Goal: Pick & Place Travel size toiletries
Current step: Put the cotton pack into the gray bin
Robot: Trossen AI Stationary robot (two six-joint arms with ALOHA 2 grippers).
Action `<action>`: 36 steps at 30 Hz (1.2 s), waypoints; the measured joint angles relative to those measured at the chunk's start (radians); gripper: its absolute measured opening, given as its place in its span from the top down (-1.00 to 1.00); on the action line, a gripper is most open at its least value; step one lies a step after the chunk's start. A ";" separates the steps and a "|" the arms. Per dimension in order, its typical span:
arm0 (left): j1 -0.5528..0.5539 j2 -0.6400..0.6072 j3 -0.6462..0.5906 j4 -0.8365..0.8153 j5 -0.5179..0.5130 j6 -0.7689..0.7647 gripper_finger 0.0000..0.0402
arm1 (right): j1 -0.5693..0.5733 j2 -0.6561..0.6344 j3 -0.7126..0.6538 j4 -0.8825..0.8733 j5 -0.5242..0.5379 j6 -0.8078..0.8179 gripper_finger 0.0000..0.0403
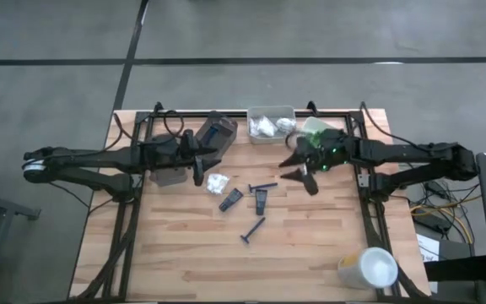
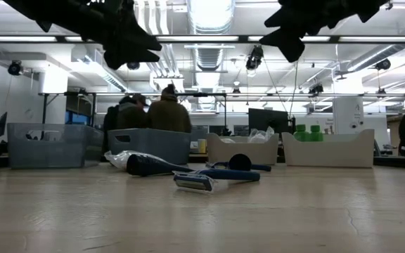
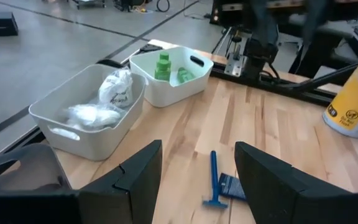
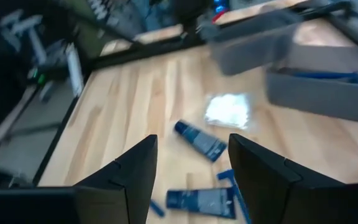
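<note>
Left tool (image 1: 202,165) above the desk (image 1: 310,253), just beside the grey tray (image 1: 218,131); fingers (image 3: 138,171) half open, nothing between them. Right tool (image 1: 298,169) raised over the back right part of the desk, near the white tray of green bottles (image 3: 173,74); fingers (image 4: 260,168) apart, nothing pinched, bare wood in the gap.

Travel size toiletries partly sorted, partly loose:
- White packets (image 3: 98,106) in the pale tray (image 1: 270,110) at the back edge, just beside the tray of green bottles.
- One white packet (image 1: 218,181) loose on the desk, near the left tool.
- Two navy tubes (image 1: 231,199) (image 1: 261,201) lying flat mid-desk, between the two tools, near each other but apart.
- One blue razor (image 1: 262,187) just behind the tubes, a second razor (image 1: 253,230) farther toward the front, its end close to a tube.

Large white cup (image 1: 369,268) standing upright at the front right corner. Beyond the desk in the low view, people (image 2: 153,112) with backs turned.
</note>
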 joint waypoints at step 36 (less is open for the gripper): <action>-0.091 0.002 0.000 -0.183 0.045 0.108 -0.03 | 0.229 0.543 0.498 -0.346 0.007 -0.162 0.51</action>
